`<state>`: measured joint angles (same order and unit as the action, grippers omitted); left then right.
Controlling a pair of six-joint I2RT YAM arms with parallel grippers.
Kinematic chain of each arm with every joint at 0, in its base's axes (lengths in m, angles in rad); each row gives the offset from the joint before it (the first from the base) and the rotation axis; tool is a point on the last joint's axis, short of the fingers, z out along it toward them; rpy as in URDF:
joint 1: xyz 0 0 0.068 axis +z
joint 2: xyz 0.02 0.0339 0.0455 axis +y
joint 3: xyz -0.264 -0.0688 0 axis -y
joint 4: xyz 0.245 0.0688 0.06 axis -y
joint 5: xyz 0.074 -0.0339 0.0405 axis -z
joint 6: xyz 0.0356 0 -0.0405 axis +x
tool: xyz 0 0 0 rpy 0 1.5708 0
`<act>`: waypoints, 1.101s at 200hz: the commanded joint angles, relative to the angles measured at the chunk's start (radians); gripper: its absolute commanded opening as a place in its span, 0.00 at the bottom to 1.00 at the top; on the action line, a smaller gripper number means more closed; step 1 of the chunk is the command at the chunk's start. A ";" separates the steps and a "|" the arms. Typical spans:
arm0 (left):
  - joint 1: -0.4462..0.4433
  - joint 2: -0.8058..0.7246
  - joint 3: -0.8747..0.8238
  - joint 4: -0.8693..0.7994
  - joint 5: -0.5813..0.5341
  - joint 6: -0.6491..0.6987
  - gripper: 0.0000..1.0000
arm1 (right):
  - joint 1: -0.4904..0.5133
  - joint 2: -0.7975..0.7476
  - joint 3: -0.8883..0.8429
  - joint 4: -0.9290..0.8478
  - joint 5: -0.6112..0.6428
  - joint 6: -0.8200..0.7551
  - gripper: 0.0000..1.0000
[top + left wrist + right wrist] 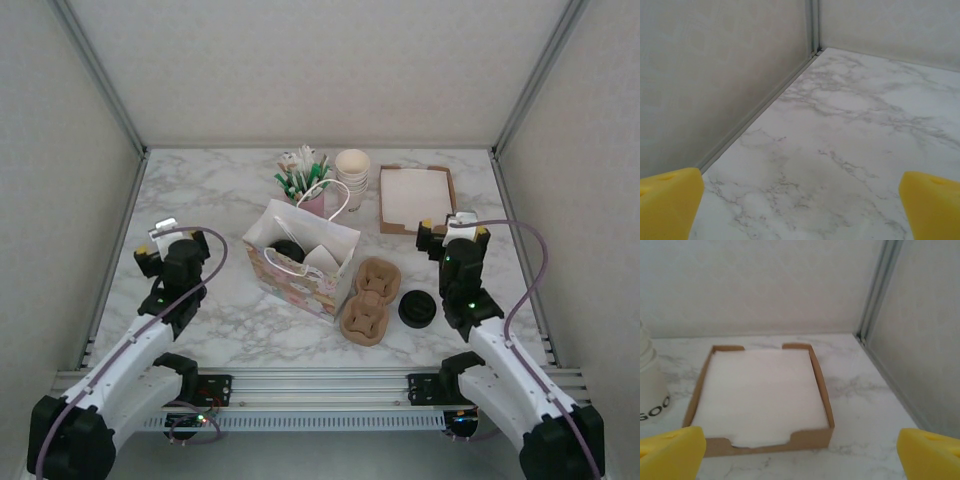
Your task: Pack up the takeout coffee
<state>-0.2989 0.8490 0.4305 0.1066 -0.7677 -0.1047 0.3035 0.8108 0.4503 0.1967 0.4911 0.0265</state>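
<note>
Takeout coffee (288,250) sits in the gift bag (300,285), mid-surface. My jaws are apart and empty: left gripper (165,232) near the left edge, right gripper (457,226) facing the napkin tray (765,444). I'd stay clear of the bag's handles so it doesn't tip.

I can read one scrap of print: dark capital letters on the side of the white paper cup (649,385) standing just left of the napkin box (767,442). They look like "GOO", cut off at the left. I can read nothing else.
</note>
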 commanded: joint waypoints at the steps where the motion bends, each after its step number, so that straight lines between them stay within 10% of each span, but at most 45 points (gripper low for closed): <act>1: 0.025 0.037 -0.013 0.112 0.012 0.021 1.00 | -0.071 0.081 -0.050 0.120 -0.045 0.127 0.99; 220: 0.189 0.522 -0.055 0.644 0.396 0.073 1.00 | -0.127 0.548 -0.072 0.485 -0.213 -0.029 0.99</act>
<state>-0.1299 1.3209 0.3588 0.6292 -0.4652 -0.0261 0.1848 1.3312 0.3553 0.6022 0.3099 0.0357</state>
